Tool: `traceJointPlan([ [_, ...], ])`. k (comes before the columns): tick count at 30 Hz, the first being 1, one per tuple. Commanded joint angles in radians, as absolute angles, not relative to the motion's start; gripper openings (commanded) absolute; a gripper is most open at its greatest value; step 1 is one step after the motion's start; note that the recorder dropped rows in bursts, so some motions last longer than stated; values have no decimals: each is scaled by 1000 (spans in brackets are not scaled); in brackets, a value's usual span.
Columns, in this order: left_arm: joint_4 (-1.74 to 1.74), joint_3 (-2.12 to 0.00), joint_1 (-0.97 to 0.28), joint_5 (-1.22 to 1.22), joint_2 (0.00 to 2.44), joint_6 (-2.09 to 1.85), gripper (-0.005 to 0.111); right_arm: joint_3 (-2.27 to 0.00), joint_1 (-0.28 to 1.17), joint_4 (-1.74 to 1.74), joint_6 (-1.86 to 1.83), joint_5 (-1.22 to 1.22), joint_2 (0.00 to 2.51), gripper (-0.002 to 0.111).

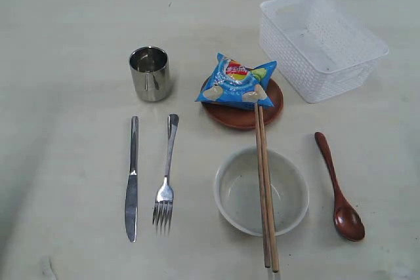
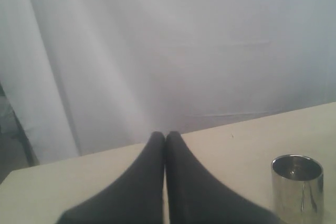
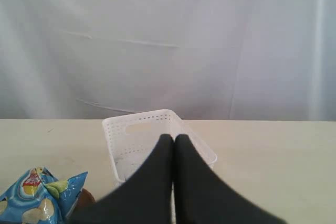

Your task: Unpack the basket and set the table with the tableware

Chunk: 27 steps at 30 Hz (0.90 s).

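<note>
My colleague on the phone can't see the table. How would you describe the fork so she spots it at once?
On the cream table, find the white bowl low in the exterior view; left of it, two steel pieces lie parallel below the steel cup. The fork is the one nearer the bowl, with tines, unlike the flat-bladed knife.
</note>
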<state>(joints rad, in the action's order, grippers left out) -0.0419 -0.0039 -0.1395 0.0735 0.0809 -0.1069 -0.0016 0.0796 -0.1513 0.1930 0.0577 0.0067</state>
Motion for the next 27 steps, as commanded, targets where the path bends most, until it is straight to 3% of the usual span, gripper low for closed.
traceJointPlan([
  [1, -60, 0, -142, 79, 56, -100, 0, 0, 74, -152, 196, 51, 0, 0],
  [27, -60, 0, -142, 79, 45, -100, 0, 0, 74, -152, 198, 51, 0, 0],
])
